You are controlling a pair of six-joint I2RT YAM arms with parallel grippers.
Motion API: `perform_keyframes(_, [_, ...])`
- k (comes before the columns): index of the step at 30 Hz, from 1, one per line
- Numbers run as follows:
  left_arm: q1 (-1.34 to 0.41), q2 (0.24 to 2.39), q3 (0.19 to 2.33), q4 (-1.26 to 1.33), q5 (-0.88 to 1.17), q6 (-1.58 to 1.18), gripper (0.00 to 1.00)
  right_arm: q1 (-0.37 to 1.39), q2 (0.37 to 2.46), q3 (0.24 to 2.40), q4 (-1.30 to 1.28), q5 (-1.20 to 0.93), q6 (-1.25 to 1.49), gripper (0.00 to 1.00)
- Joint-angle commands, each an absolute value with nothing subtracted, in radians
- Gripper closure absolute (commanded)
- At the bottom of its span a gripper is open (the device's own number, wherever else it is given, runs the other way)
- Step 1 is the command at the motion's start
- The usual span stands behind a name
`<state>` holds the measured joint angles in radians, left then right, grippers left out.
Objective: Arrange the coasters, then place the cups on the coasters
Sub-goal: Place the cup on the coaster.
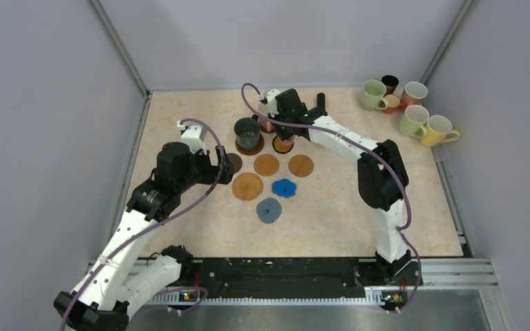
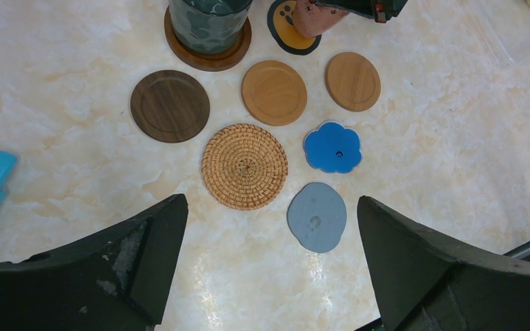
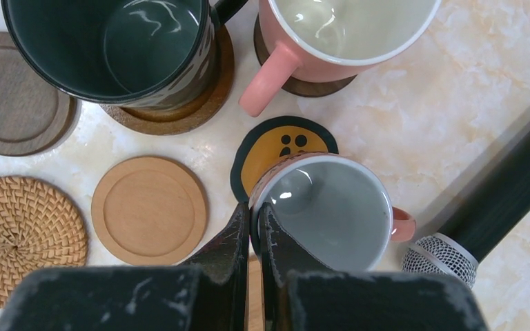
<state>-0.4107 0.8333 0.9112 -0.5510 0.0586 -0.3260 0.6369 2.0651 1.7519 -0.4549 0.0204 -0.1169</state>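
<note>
Right wrist view: the right gripper [image 3: 254,210] is pinched shut on the left rim of a small cup [image 3: 331,207] at lower centre, which overlaps the lower edge of the black-and-orange coaster [image 3: 276,141]. To seat it well, I judge the cup should shift up-frame until centred on that face, then go straight down, clear of the pink cup [image 3: 345,27] at the top. The left gripper [image 2: 270,201] is spread wide and empty over the woven coaster [image 2: 245,165].

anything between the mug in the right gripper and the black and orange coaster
Nothing visible. The coaster is bare where it shows, right beside the mug in the right gripper. The pink mug stands close behind, its handle just off the coaster.
</note>
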Motion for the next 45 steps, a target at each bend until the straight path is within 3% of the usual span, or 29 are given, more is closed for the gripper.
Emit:
perform_keyframes(1, [-0.406, 0.815, 0.923, -0.531, 0.059, -0.318, 0.02, 0.646, 2.069, 1.834, -0.394, 0.019, -0.109, 1.00])
perform_keyframes(38, [-0.406, 0.814, 0.920, -0.528, 0.060, -0.317, 0.02, 0.646, 2.141, 1.898, -0.445, 0.025, -0.120, 1.00])
perform_keyframes(45, [-0.406, 0.815, 0.920, -0.529, 0.060, -0.316, 0.02, 0.646, 2.143, 1.905, -0.456, 0.028, -0.118, 0.91])
